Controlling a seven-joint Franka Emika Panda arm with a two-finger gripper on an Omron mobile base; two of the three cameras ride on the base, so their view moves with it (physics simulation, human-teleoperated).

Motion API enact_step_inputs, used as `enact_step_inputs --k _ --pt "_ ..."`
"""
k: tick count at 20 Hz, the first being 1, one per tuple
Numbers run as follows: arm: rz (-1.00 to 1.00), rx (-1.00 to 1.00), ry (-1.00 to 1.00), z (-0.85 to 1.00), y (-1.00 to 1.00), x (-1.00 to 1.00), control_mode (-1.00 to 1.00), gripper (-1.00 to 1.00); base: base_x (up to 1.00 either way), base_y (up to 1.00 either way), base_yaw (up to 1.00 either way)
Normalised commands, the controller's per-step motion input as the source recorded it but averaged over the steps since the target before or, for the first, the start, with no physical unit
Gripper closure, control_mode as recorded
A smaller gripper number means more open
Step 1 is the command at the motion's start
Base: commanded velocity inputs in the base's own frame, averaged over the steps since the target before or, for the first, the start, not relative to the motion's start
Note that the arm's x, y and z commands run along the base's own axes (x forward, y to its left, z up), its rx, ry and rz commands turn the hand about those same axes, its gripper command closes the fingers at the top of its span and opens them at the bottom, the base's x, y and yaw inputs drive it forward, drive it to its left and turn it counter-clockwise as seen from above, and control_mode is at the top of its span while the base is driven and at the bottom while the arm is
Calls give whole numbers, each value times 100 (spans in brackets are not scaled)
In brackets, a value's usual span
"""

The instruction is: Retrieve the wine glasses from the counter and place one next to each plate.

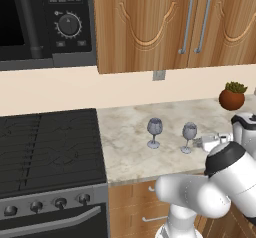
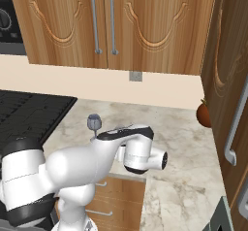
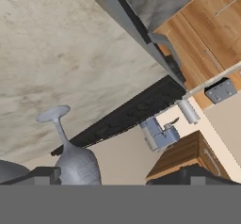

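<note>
A: Where are the glasses?

B: Both upright on the counter (image 1: 130,147), apart from each other, right of the stove (image 1: 50,147). From the left base view, 1 glass (image 1: 154,132) stands left and the other (image 1: 189,136) right, with the gripper (image 1: 212,142) just beside the right one.

A: Is anything held?

B: No. The jaws are spread wide and empty. In the hand view a glass (image 3: 70,155) sits close ahead, nearer 1 fingertip (image 3: 40,175), rolled in that view because the hand is turned sideways.

A: Why sideways?

B: I'd judge it's lining up level with the counter to close around a bowl or stem without tipping it.

A: And the plates?

B: Can't place them from here. A plant pot (image 1: 231,98) sits further back, out of the way.
</note>
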Motion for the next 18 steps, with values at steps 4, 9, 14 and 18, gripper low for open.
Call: enact_step_inputs --k 4,9,14,18 --pt "0 0 9 0 -11 1 -100 -100 0 0 0" --pt "0 0 2 -2 -16 -8 -100 -100 0 0 0" --pt "0 0 1 0 -26 5 -100 -100 0 0 0" --pt "2 0 1 -6 -18 24 -100 -100 0 0 0"
